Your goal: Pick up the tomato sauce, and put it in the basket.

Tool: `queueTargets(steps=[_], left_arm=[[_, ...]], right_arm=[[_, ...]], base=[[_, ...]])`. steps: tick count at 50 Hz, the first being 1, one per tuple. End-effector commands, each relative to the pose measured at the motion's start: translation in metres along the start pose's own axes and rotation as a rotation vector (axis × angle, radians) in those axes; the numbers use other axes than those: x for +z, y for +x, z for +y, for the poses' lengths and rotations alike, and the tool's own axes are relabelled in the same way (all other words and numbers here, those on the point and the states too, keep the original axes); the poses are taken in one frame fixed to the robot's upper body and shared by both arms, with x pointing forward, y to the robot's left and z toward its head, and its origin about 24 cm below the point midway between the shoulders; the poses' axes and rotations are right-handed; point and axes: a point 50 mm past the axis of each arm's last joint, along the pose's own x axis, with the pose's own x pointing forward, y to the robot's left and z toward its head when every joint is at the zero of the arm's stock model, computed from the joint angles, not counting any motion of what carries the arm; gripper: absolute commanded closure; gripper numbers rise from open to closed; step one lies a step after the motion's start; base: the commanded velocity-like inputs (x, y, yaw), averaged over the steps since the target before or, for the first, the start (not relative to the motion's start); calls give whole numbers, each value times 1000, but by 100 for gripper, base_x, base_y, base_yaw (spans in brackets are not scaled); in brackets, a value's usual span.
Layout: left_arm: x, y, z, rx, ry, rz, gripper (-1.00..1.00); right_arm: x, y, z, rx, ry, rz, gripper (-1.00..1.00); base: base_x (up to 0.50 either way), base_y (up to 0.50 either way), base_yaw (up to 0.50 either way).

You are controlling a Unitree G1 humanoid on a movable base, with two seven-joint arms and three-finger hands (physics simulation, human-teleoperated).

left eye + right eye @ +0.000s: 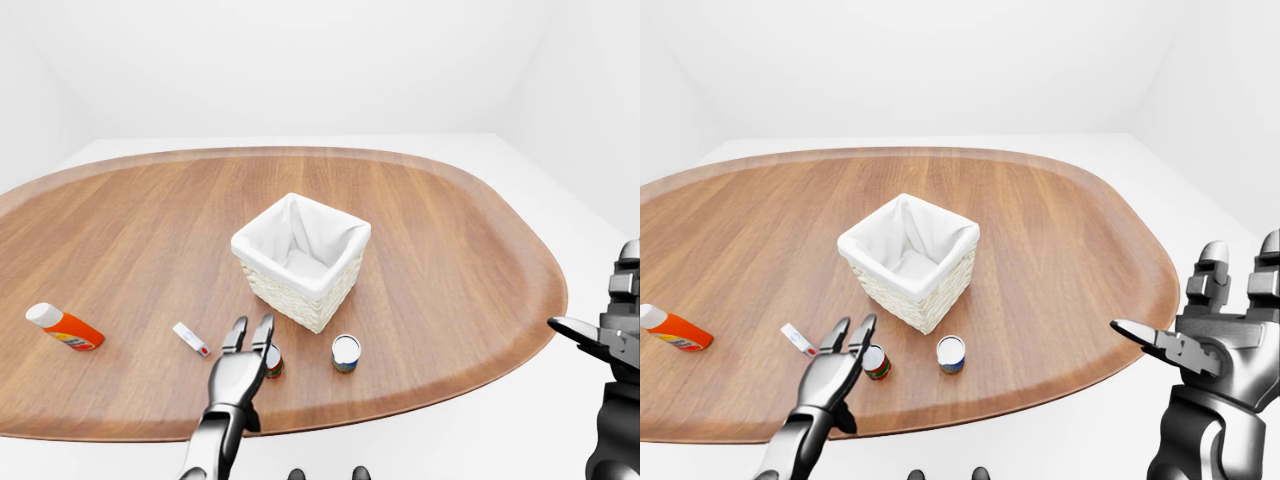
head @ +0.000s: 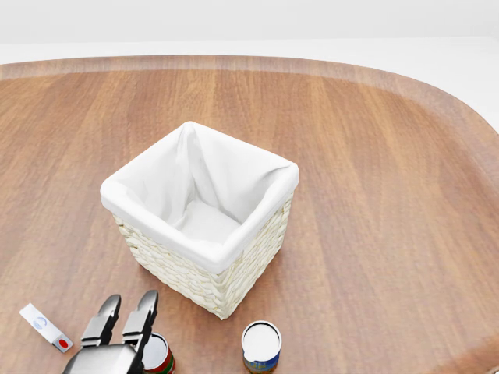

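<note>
The tomato sauce (image 1: 274, 362) is a small can with a red and green label, standing on the wooden table (image 1: 450, 260) below the basket in the left-eye view. My left hand (image 1: 250, 337) is open, fingers stretched out flat, just left of the can and partly over it; it is not closed round it. The head view shows the fingers (image 2: 143, 315) beside the can (image 2: 159, 354). The white-lined wicker basket (image 1: 290, 298) stands mid-table, empty. My right hand (image 1: 1200, 335) is open and empty, off the table's right edge.
A second can (image 1: 346, 353) with a white top and blue label stands right of the tomato sauce. A small white tube (image 1: 190, 339) lies left of my left hand. An orange bottle (image 1: 65, 327) lies at the table's far left.
</note>
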Motion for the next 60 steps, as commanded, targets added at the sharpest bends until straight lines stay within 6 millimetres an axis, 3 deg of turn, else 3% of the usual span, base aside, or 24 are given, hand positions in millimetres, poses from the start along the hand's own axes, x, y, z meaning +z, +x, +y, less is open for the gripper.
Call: queueTargets(steps=[1,17,36,60], left_arm=[[6,5,4,42,-23,-2,-100],[12,10,3,65,-43,-14,-100],[18,18,-15,48,-58,-38,-100],[13,27,-28,21,-58,-19,-100]], right_arm=[[-1,0,0,-1,0,3,-100],[0,0,0,1,-1,0,-100],[0,0,0,1,0,0,-100],[0,0,0,0,0,2,-100]], base=[[0,0,0],[0,0,0],[0,0,0],[0,0,0]])
